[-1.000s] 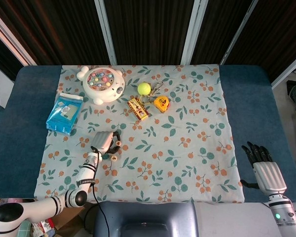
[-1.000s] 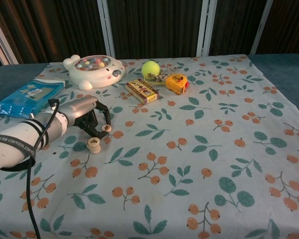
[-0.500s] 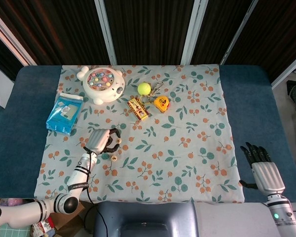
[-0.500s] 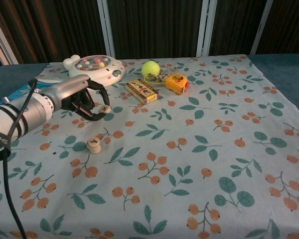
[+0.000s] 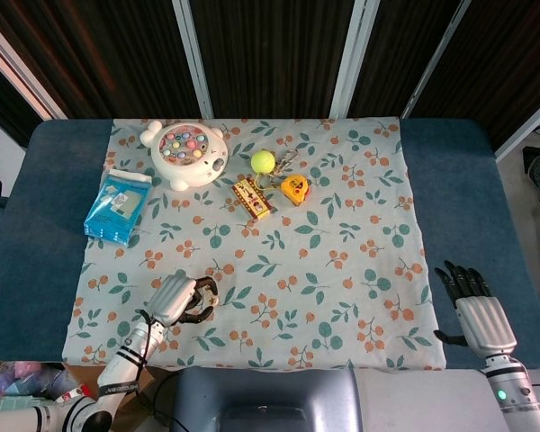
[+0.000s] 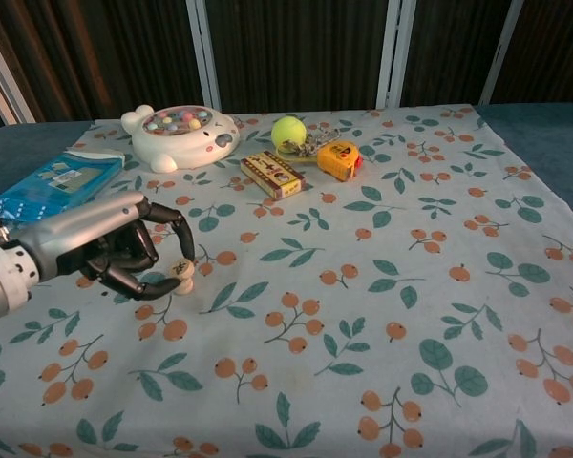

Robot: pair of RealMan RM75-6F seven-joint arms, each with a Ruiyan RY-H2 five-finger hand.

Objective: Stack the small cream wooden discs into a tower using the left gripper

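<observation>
Cream disc (image 6: 182, 268) pinched in my left hand (image 6: 124, 250) near the bench's (image 5: 36, 180) front-left corner — tower barely begun.

The discs show plainly at the left hand's fingertips in the chest view, a marked one on top, but whether two or more sit there cannot be told. In the head view a cream disc shows between the left fingers. Whether the fingers pinch a disc or merely curl around it is unclear. The left forearm runs off the near left edge in both views. The right hand (image 5: 475, 310) shows only in the head view, its arm cut by the bottom edge. Print on the blue pack (image 6: 55, 180) and small box (image 6: 272, 174) is too small to read.
</observation>
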